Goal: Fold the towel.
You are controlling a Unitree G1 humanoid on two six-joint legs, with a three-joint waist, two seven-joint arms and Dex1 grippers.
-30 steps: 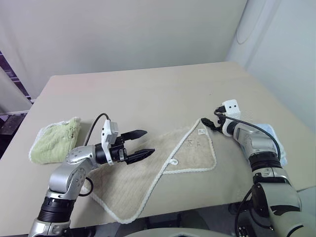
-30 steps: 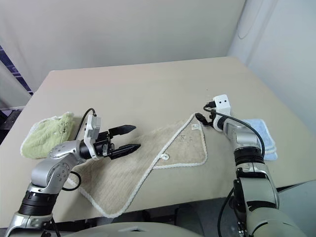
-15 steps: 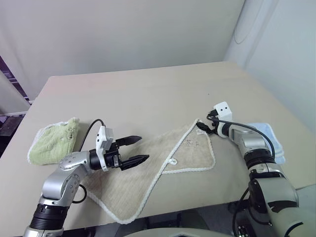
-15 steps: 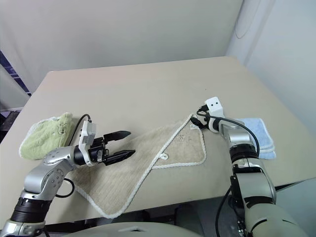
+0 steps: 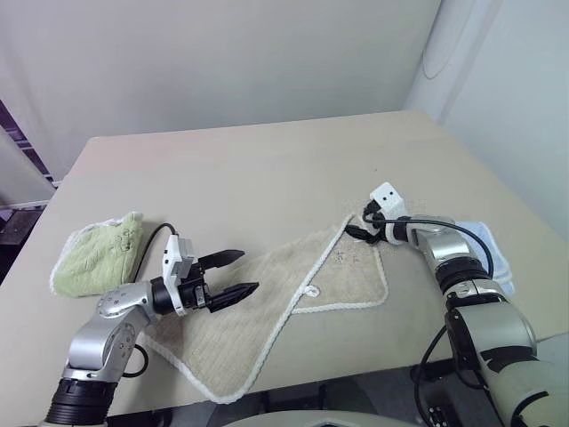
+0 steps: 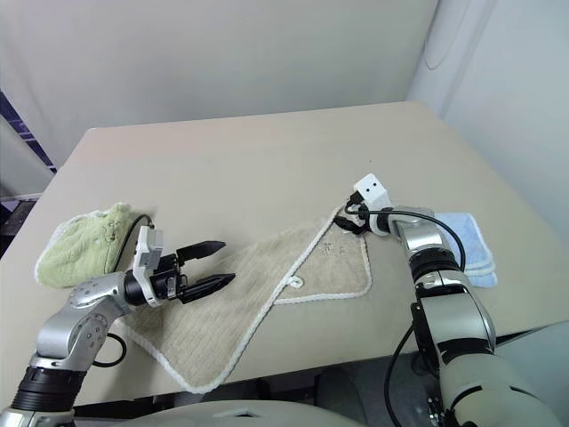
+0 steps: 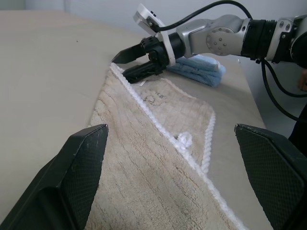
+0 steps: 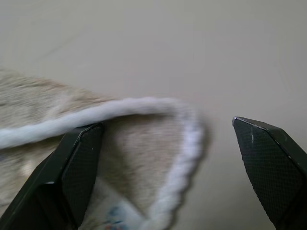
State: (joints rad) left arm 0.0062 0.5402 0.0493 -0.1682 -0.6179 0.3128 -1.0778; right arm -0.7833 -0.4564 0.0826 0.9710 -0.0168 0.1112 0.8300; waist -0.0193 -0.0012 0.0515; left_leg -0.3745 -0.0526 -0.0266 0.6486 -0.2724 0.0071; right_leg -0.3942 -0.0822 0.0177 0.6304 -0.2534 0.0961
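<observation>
**A:** Beige terry towel (image 5: 267,307) lies spread on the tan surface (image 5: 267,178), partly doubled over: one flap with white corded edging overlaps the lower layer, small white loop (image 5: 310,291) on the diagonal edge. Far corner with the label sits at the right.

**B:** Right gripper (image 5: 356,233)?

**A:** Over the last second it has swung in toward that far corner and tipped downward. Jaws stand wide apart, holding nothing. In the right wrist view the corded corner (image 8: 189,129) lies between the two fingers (image 8: 79,163), nothing clamped yet.

**B:** Left gripper (image 5: 233,274)?

**A:** Drifted slightly back toward the robot's left since a second ago. Jaws wide apart, empty, hanging above the towel's near-left part. They do not touch the cloth.

**B:** Meaning for the task?

**A:** Judgement: the right arm is lining up a pinch on the far corner; the fold is incomplete. The next move calls for closing on the edging, then carrying it across.

**B:** Other items?

**A:** Green towel (image 5: 93,253) bunched at the left, well apart. Blue folded towel (image 6: 467,240) just beyond the right forearm. Neither is involved.
</observation>
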